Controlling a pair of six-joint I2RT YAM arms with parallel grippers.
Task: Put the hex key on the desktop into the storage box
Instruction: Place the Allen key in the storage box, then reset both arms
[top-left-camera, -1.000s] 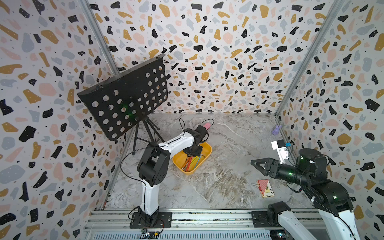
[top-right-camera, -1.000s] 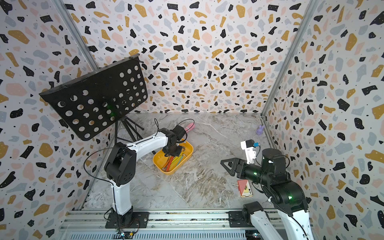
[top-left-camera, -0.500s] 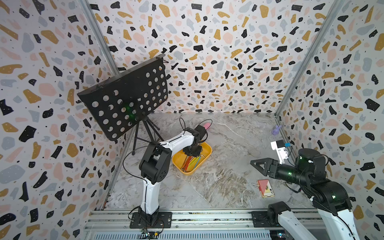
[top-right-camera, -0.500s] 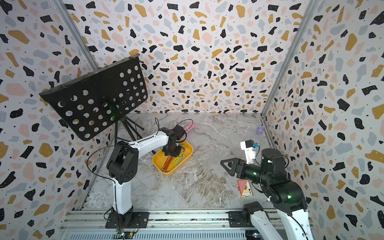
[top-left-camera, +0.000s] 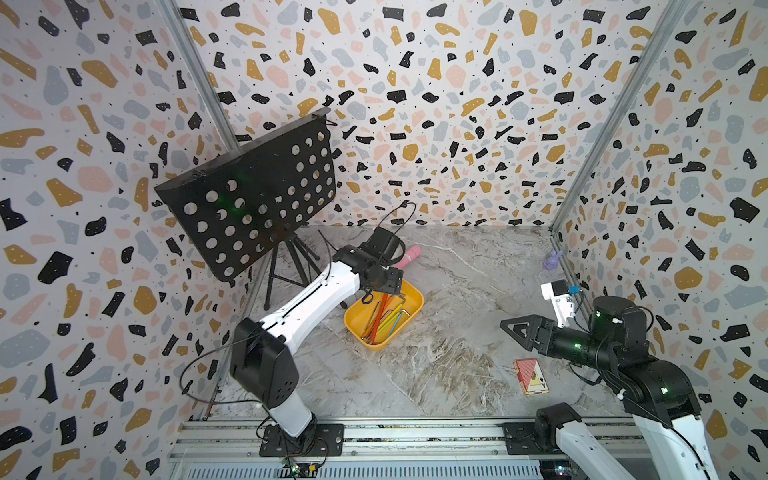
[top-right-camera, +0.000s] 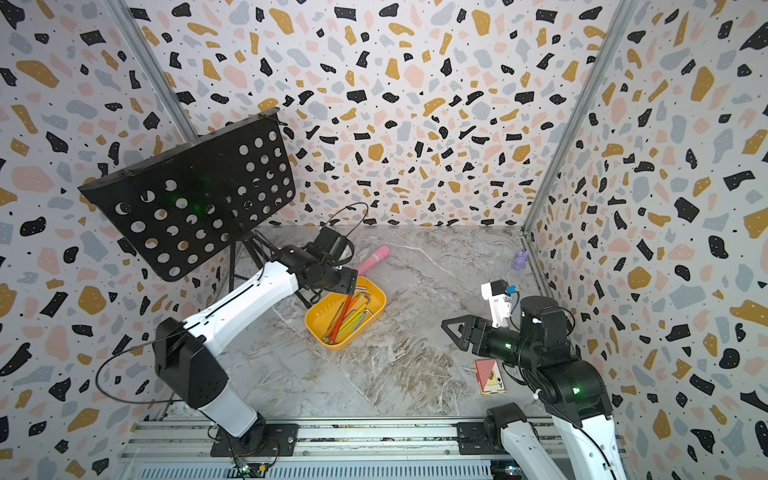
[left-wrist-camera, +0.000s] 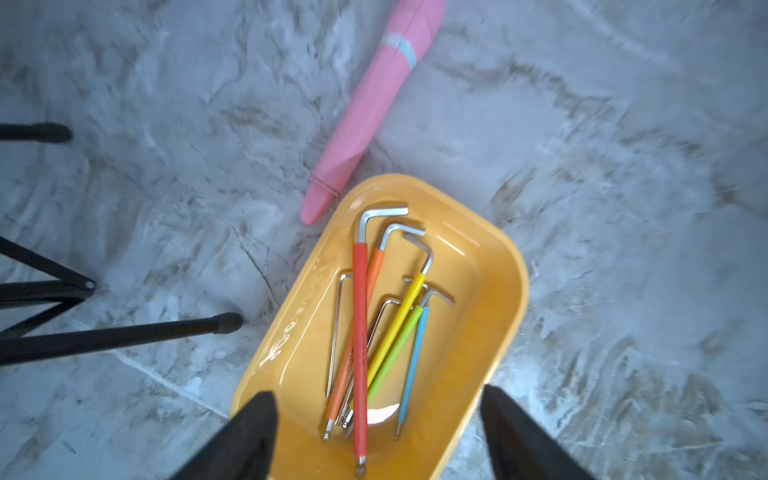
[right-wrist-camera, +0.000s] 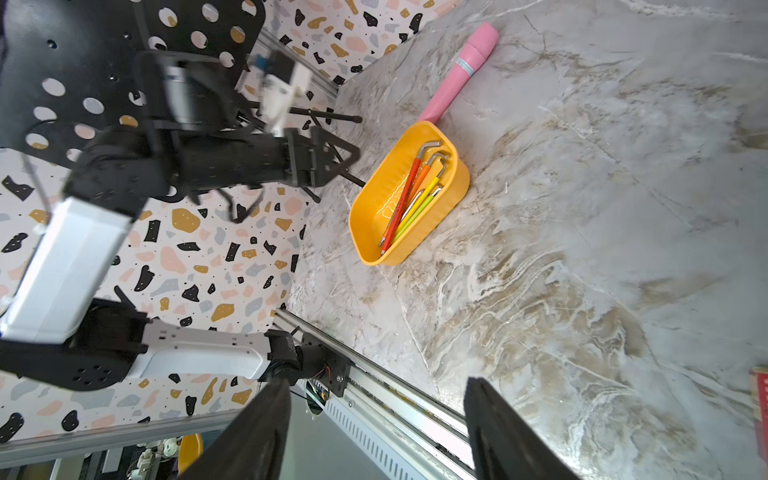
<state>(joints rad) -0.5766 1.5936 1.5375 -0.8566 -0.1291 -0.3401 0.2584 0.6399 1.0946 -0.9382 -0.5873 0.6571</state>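
The yellow-orange storage box (top-left-camera: 376, 345) (top-right-camera: 336, 345) stands on the marble desktop (top-left-camera: 457, 353), left of centre. Several hex keys (top-left-camera: 384, 313) (top-right-camera: 349, 316) with coloured sleeves lie inside it. The red hex key (left-wrist-camera: 360, 332) lies on top of them, lengthwise. My left gripper (top-left-camera: 380, 287) (left-wrist-camera: 376, 397) hovers over the box's back end, open and holding nothing. My right gripper (top-left-camera: 515, 328) (right-wrist-camera: 378, 382) hangs above the desktop at the right, open and empty. The box (right-wrist-camera: 374, 208) is far from it. Every hex key I see is in the box.
A black perforated music stand (top-left-camera: 249, 199) on a tripod fills the back left. A pink tube (top-left-camera: 407, 255) lies just behind the box. A red card box (top-left-camera: 532, 376) lies at the front right, and a small purple figure (top-left-camera: 552, 259) by the right wall.
My left gripper has opened over the box and risen slightly, and the red hex key now lies loose inside. The right arm has stayed in place.
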